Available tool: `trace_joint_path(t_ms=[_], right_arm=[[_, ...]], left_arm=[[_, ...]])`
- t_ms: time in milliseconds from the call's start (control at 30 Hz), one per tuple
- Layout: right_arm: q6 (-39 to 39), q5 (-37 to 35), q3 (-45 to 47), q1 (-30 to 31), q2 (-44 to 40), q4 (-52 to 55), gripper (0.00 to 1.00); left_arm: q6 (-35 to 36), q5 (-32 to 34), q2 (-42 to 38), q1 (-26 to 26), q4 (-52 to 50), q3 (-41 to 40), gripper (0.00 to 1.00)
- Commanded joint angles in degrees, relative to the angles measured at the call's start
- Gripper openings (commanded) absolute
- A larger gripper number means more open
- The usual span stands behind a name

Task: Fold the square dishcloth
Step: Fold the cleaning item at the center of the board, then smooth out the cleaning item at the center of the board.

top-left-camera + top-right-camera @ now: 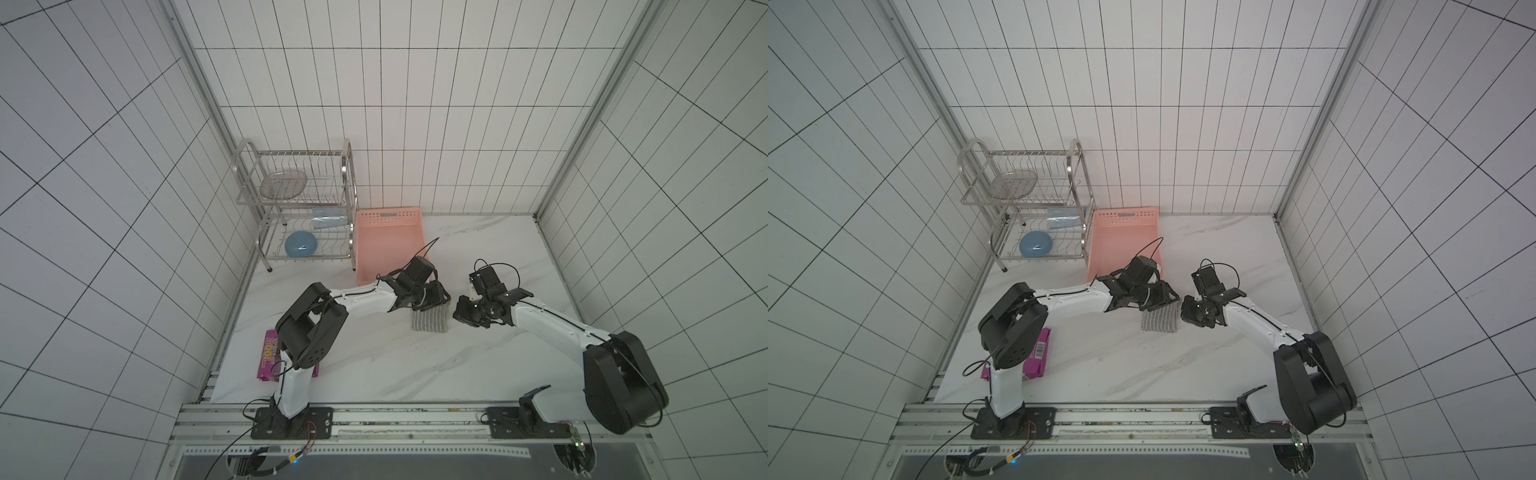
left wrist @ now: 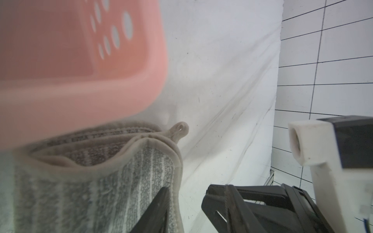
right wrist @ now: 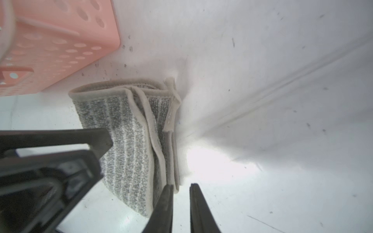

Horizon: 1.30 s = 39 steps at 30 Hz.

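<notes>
The folded cloth (image 1: 430, 323) is lying just off the basket's (image 1: 382, 249) near corner, long axis running away from the basket, and the left gripper (image 1: 433, 304) is standing open and empty over its basket-side end, nearer than the right gripper (image 1: 463, 313), which is sitting slightly parted, empty, beside the long edge farther from the basket

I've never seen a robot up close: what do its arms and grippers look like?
The left arm and right arm have white links and black joints. The left gripper and right gripper are black, with thin black cables looping above the wrists.
</notes>
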State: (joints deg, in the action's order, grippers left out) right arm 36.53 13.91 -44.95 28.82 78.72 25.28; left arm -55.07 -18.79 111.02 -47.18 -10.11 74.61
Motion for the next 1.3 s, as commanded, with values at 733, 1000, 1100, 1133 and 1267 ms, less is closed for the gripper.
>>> trace_joint_path(t_ms=[733, 1000, 1100, 1133, 1267], right_arm=[[0.46, 5.51, -5.95, 6.48, 5.62, 0.04, 0.14], [1.04, 5.41, -2.31, 5.85, 8.84, -2.64, 0.14], [0.87, 5.36, -1.86, 5.37, 10.53, -3.95, 0.14], [0.64, 5.32, -1.86, 5.24, 11.19, -4.24, 0.14], [-0.41, 5.48, -2.46, 4.49, 13.01, -4.7, 0.13]], left_arm=[[3.34, -5.49, -2.95, 5.96, 1.01, -5.98, 0.38], [2.92, -4.68, -0.07, 7.09, 1.0, -7.39, 0.38], [2.77, -4.28, 0.11, 7.14, 1.02, -8.18, 0.38], [2.65, -4.25, 0.15, 7.13, 1.07, -8.42, 0.38], [2.35, -4.07, 0.01, 7.19, 1.26, -9.83, 0.38]])
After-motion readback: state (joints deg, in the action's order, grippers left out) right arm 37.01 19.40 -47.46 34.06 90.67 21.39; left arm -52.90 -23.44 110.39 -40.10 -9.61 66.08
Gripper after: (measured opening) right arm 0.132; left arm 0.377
